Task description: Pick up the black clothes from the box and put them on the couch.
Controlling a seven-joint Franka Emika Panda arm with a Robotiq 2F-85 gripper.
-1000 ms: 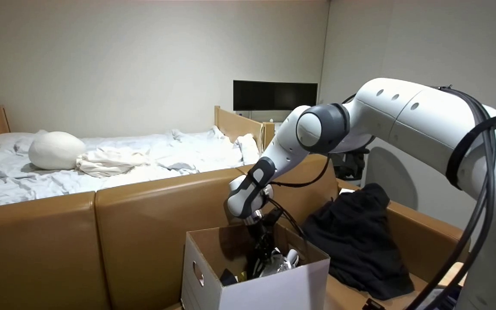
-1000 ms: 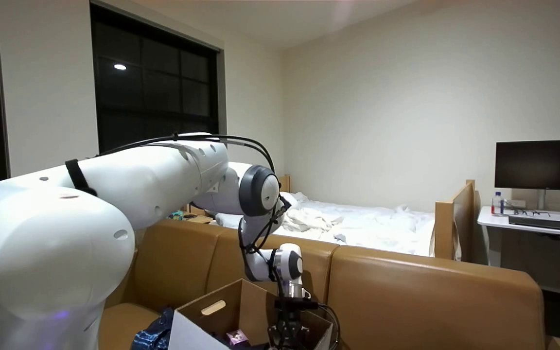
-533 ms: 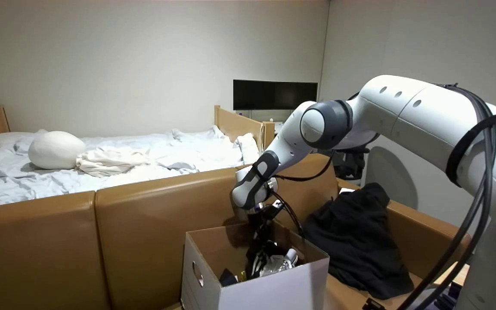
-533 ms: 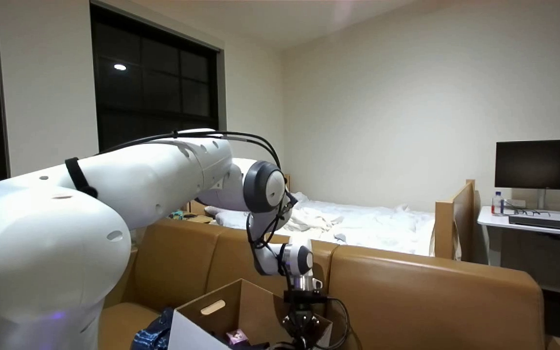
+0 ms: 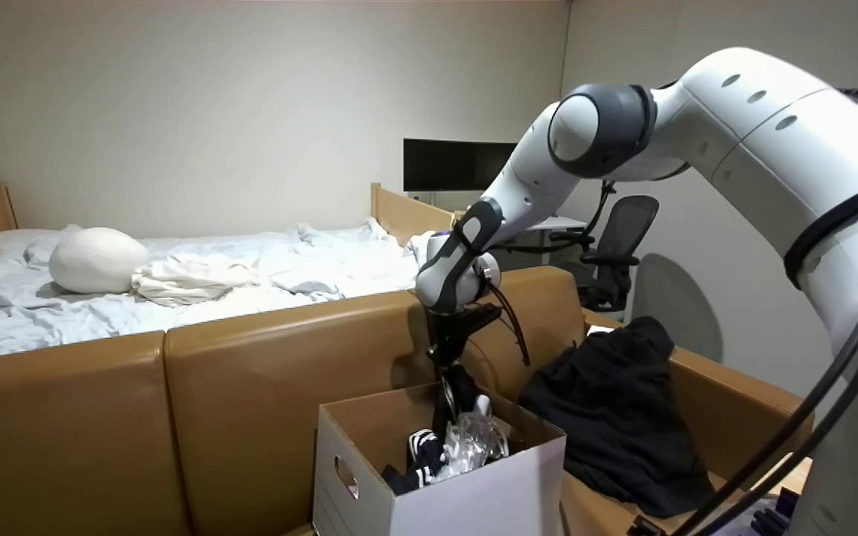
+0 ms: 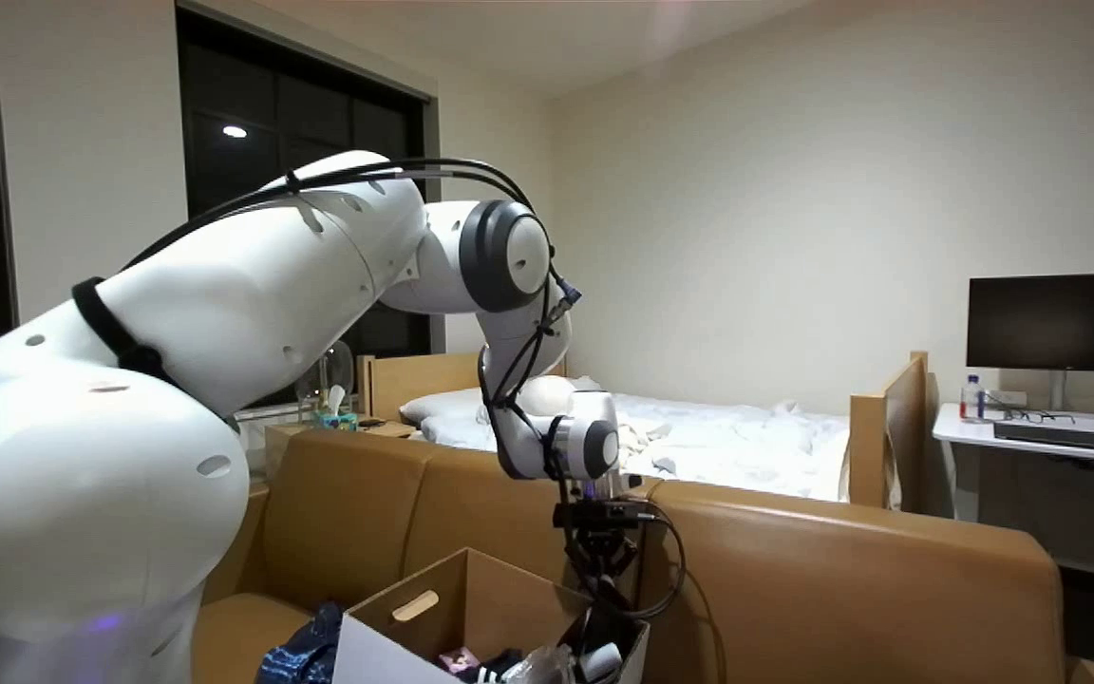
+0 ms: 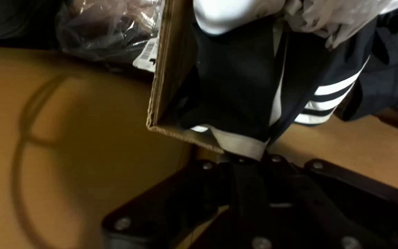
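Observation:
My gripper (image 5: 447, 363) is just above the far side of the white box (image 5: 474, 502), pointing down. In the wrist view its jaws are shut on a black garment with white stripes (image 7: 240, 79), part of the black clothes, which stretches from the fingertips down into the box. Other dark clothes with white stripes (image 5: 421, 458) lie lower inside. One black garment (image 5: 623, 417) is spread over the seat and back of the tan couch (image 5: 287, 372). The box stands on that couch. The fingertips themselves are mostly hidden in shadow and cloth.
Clear plastic wrapping (image 5: 474, 443) and a white item (image 6: 599, 662) sit in the box. Its cardboard edge (image 7: 154, 100) runs close to the gripper. Dark blue patterned cloth (image 6: 305, 651) lies beside the box. The couch back (image 6: 841, 579) rises behind.
The arm has risen, lifting the gripper from deep in the box to above its rim. Its jaws have shut, and black striped cloth has been pulled upward with it.

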